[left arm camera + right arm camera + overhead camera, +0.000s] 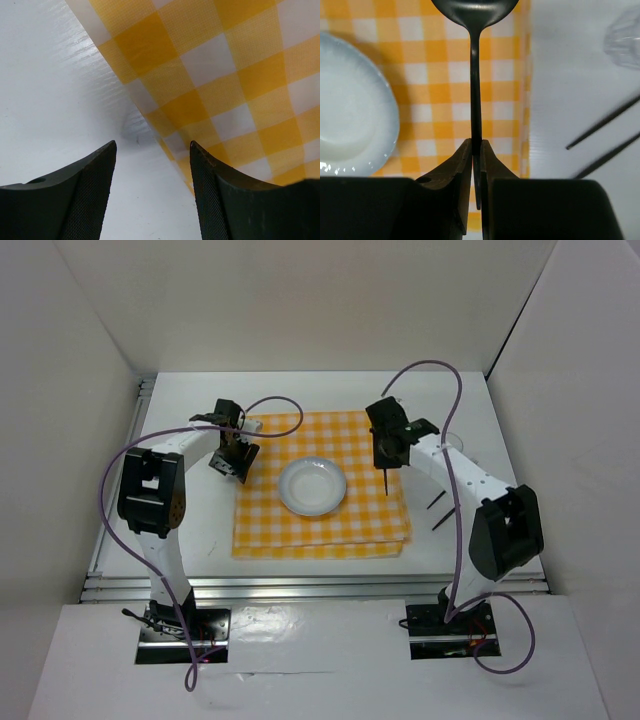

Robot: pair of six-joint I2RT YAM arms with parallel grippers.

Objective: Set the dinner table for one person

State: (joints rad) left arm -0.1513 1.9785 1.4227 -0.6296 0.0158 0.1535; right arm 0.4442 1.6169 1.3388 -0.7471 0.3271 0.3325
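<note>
White dinner table (210,530), checked cloth (320,535), 1 white bowl (313,487) at its centre

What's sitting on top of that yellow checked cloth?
A white plate sits near the middle of the cloth. The right gripper holds a dark spoon over its right side. The cloth beneath the plate is hidden, as is the table under the cloth.

A yellow-and-white checked cloth (320,530) lies flat, with a shallow white plate (313,487) at its middle. A black spoon (474,100) hangs over the cloth's right part, just right of the plate. Two thin dark chopsticks (605,121) lie side by side off the cloth, to its right, near a blurred clear glass (624,37)
</note>
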